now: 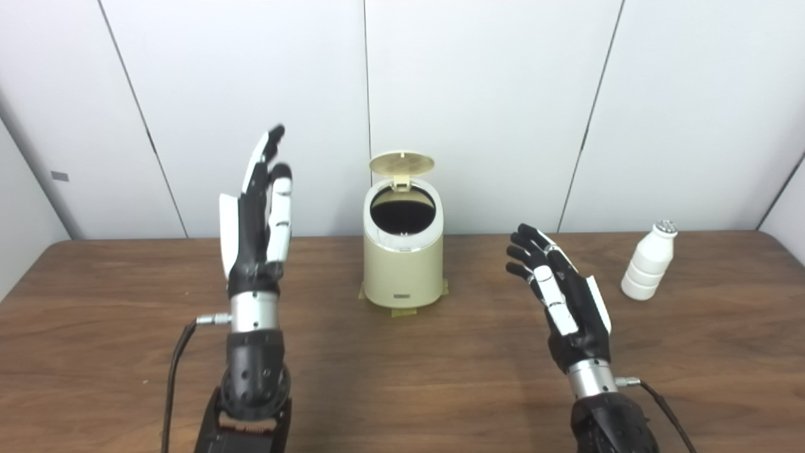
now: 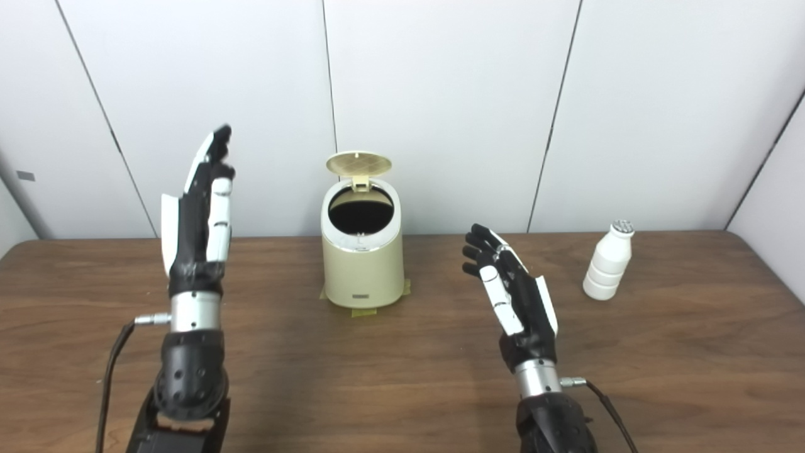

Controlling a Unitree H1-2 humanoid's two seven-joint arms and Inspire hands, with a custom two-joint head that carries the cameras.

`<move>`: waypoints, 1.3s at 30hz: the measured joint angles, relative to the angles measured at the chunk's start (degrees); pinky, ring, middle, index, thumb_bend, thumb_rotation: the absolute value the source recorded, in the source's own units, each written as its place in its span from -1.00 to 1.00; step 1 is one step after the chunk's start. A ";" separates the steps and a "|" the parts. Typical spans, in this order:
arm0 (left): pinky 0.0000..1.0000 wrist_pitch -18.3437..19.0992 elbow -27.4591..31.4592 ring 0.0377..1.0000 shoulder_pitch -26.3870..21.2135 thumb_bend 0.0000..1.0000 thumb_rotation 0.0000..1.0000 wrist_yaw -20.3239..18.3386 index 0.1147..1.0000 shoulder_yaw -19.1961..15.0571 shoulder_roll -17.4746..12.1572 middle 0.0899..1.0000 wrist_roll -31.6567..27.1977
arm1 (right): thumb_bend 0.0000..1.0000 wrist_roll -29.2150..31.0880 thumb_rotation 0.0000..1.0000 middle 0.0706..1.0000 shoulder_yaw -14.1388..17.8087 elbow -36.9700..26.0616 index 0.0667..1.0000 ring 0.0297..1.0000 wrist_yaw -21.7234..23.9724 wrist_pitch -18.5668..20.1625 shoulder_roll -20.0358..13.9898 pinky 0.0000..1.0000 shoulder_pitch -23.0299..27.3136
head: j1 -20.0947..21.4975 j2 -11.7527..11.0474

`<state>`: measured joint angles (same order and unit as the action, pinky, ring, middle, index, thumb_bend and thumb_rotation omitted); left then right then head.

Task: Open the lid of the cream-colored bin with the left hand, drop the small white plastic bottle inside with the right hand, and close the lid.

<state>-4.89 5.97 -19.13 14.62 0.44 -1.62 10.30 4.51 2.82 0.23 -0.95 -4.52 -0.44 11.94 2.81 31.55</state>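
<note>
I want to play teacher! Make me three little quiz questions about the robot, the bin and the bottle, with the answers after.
1. True or false: the lid of the cream-colored bin is standing open.
2. Where is the small white plastic bottle? A) inside the bin B) upright on the table, to the right of the right hand C) held in the left hand
3. Fill in the blank: both hands are open and hold ____.

Key
1. True: the lid is tipped up at the back and the dark opening shows.
2. B
3. nothing
</note>
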 measured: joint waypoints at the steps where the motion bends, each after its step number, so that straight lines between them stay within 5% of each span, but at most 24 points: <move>1: 0.77 -0.61 0.49 0.83 0.73 -0.52 0.97 -0.61 0.82 -0.41 0.03 0.84 -1.28 | -0.64 -0.02 0.35 0.62 0.04 0.00 0.61 0.61 -0.02 0.00 -0.01 0.52 0.02 | -0.09 0.00; 11: 0.72 -1.83 1.11 0.79 7.83 -0.46 0.89 -6.17 0.74 -2.08 0.37 0.79 -10.07 | -0.60 0.09 0.33 0.62 0.39 0.00 0.60 0.61 -0.01 -0.07 -0.44 0.50 0.13 | -0.09 0.09; 23: 0.67 -3.52 0.72 0.77 8.23 -0.55 0.80 -7.93 0.74 -3.78 0.30 0.78 -11.48 | -0.48 -4.33 0.26 0.67 0.97 0.63 0.65 0.67 -1.58 -2.85 -2.43 0.55 1.66 | 0.35 0.26; 27: 0.68 -3.54 0.69 0.77 8.25 -0.56 0.77 -8.07 0.74 -4.25 0.28 0.77 -11.44 | -0.39 -4.24 0.19 0.64 3.00 -3.23 0.61 0.64 -3.20 -2.69 -2.83 0.53 2.98 | 0.70 0.35; 34: 0.71 -4.82 -0.19 0.79 8.46 -0.54 0.77 -8.84 0.75 -4.72 -0.21 0.79 -11.51 | -0.30 -2.68 0.42 0.67 6.37 -8.60 0.67 0.67 -3.97 -1.04 -4.62 0.59 5.88 | 1.41 0.35; 39: 0.69 -4.82 -0.38 0.77 8.78 -0.55 0.71 -8.89 0.73 -4.82 -0.46 0.78 -11.37 | -0.24 -2.52 0.37 0.58 9.14 -11.57 0.59 0.56 -4.48 -0.42 -7.35 0.43 7.05 | 1.84 0.35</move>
<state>-9.71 5.59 -10.35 5.73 -4.38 -2.08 -1.07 1.99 11.96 -11.33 -5.43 -4.95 -7.80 18.99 4.66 31.90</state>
